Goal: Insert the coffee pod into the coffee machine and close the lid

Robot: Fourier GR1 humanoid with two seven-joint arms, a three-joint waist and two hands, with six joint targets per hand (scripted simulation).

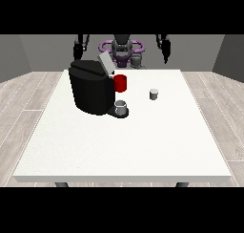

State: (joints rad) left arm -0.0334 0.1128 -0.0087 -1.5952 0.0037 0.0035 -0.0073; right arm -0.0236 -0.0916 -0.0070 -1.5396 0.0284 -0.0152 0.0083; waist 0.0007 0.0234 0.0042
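- One black, boxy coffee machine (90, 91) on my white table (124, 146).
- One red cylindrical cup (120, 83).
- One small grey coffee pod (153, 94).
- One grey cup (121, 107).

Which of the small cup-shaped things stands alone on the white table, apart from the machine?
The small grey coffee pod, right of the black coffee machine; the red cup and grey cup sit against it.

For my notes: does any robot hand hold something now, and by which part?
Nothing is held. Both robot hands, at the view's left and right, hang raised behind the table, apart from the coffee pod and the coffee machine.
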